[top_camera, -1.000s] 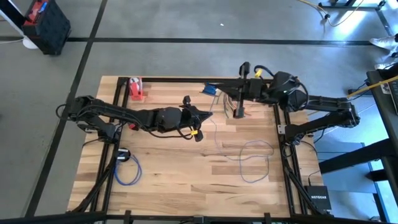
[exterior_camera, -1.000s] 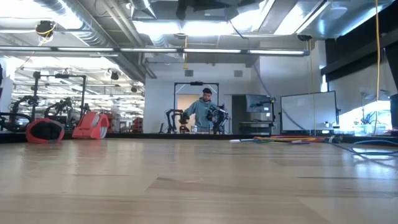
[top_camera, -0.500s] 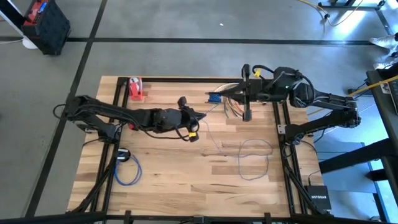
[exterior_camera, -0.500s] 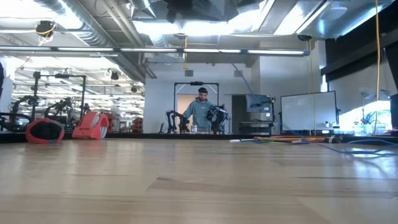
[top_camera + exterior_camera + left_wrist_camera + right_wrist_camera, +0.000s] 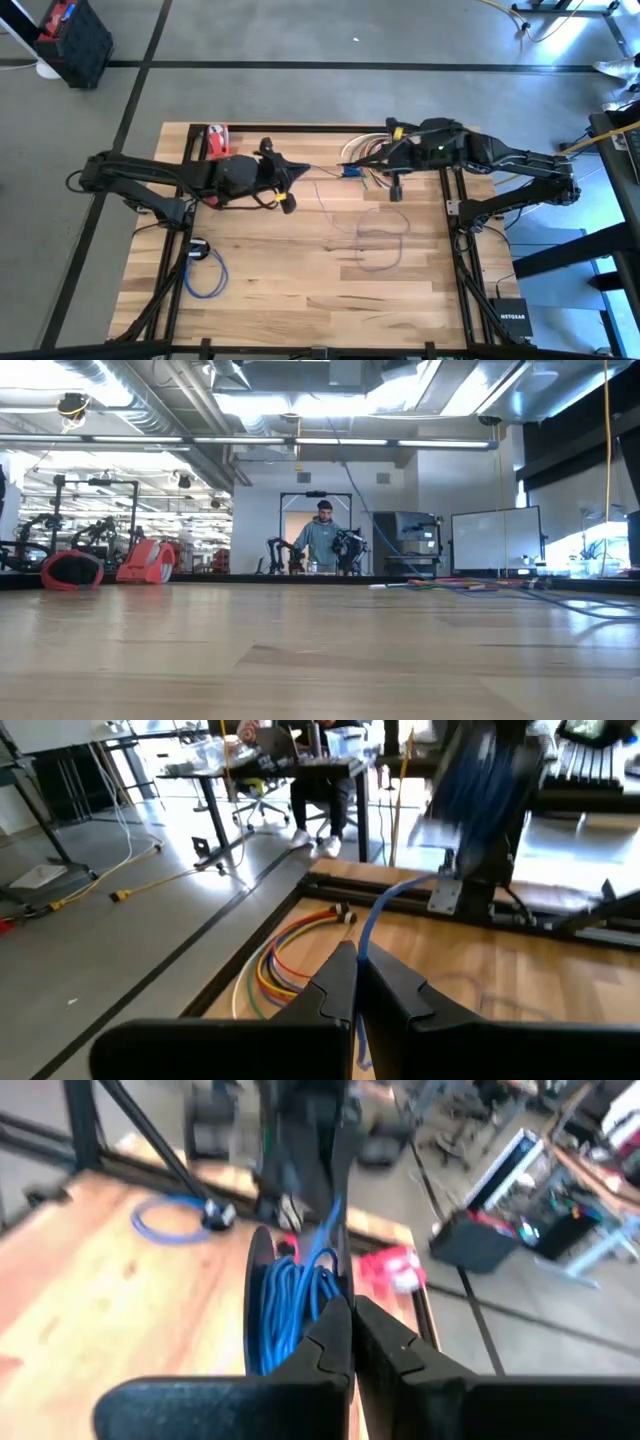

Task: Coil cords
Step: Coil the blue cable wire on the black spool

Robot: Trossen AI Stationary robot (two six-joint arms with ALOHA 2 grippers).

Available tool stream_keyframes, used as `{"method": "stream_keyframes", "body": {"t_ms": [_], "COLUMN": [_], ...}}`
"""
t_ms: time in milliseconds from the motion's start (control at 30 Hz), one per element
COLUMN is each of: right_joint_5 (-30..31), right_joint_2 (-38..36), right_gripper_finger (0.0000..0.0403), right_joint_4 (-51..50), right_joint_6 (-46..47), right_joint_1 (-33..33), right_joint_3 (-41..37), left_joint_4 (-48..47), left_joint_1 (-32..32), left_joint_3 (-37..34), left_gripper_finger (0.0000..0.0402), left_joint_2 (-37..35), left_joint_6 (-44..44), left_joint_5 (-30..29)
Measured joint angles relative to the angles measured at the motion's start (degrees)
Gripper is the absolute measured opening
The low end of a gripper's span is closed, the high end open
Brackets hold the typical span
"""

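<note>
A thin blue cord [image 5: 322, 170] runs above the table between my two grippers. My left gripper [image 5: 302, 170] is shut on it [image 5: 357, 958]. My right gripper [image 5: 356, 168] is shut on a small coil [image 5: 290, 1305] wound from the same cord. From my left gripper the cord drops to loose loops [image 5: 381, 236] lying on the wooden table [image 5: 300, 290]. Several more cords, red, orange, yellow and white [image 5: 283, 958], lie in a bundle at the table's far edge. My left gripper pinches a single strand of the blue cord [image 5: 364, 942] between its fingertips. The fingers are nearly level and point toward the table's right. The strand is lifted clear and leads in a gentle curve to the coil [image 5: 478, 780]. My right gripper is shut on the coil's turns [image 5: 318, 1292], several strands together, with the exact spot hidden by its fingers. The fingers point toward the table's left, slanting slightly down. The coil is lifted clear of the table.
A second blue cord [image 5: 222, 284] with a small black disc [image 5: 198, 249] lies coiled near the table's left edge. A red object [image 5: 218, 142] stands at the far left corner. A black frame [image 5: 455, 215] edges the table. A person [image 5: 322, 542] stands in the room beyond.
My left gripper has risen and drawn back toward the table's left edge, pulling the blue strand with it. My right gripper has tipped up from pointing downward to nearly level and come down with the coil. The loose loops have slid along the table toward the left and far side.
</note>
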Motion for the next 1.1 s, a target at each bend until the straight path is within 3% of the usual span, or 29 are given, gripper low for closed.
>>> {"method": "stream_keyframes", "body": {"t_ms": [100,233,467,800,1100], "right_joint_5": [1.92,9.21,15.60,15.63,11.79], "right_joint_2": [1.07,3.37,8.97,16.00,13.63], "right_gripper_finger": [0.0005,0.0005,0.0005,0.0005,0.0005], "right_joint_4": [0.11,2.02,13.16,24.89,31.86], "right_joint_6": [-1.05,-3.02,-4.35,-3.07,-0.56], "right_joint_1": [0.00,0.02,0.00,0.00,0.07], "right_joint_3": [-1.52,-3.88,-6.89,-6.99,-7.03], "left_joint_4": [-0.37,-0.44,3.16,10.74,11.85], "left_joint_1": [0.00,-0.02,-0.07,-0.87,-1.42], "left_joint_3": [0.05,0.06,0.15,0.15,0.25], "left_gripper_finger": [0.0003,0.0003,0.0003,0.0003,0.0003], "left_joint_2": [-0.97,-1.30,1.32,7.39,11.07], "left_joint_6": [-0.71,-2.60,-4.38,-3.68,-3.89], "left_joint_5": [0.01,0.06,0.07,0.23,-0.01]}}
